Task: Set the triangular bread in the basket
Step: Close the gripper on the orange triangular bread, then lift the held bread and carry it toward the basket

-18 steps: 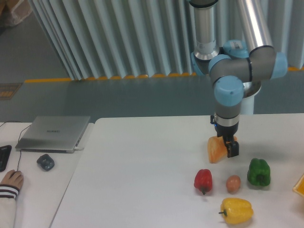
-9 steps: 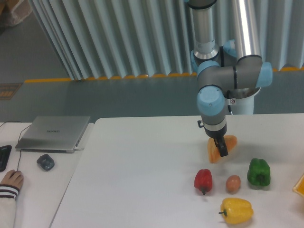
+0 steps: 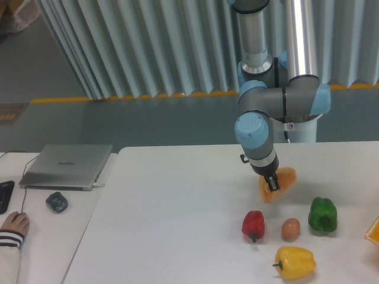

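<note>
The triangular bread (image 3: 285, 178), a glossy golden-orange wedge, lies on the white table (image 3: 177, 225) at the middle right. My gripper (image 3: 272, 183) points down and stands right in front of the bread's middle, its dark fingers overlapping it. The fingers are seen edge-on as one narrow dark strip, so their state does not show. A yellow-orange corner (image 3: 374, 231) pokes in at the right edge; I cannot tell whether it is the basket.
In front of the bread lie a red pepper (image 3: 253, 225), a small brown egg-shaped item (image 3: 291, 229), a green pepper (image 3: 323, 215) and a yellow pepper (image 3: 294, 262). A laptop (image 3: 66, 165), a mouse (image 3: 57, 202) and a person's hand (image 3: 13, 223) are at the left.
The arm's wrist has swung left and turned, carrying the gripper from the bread's right side to its middle. The bread has stayed in about the same place.
</note>
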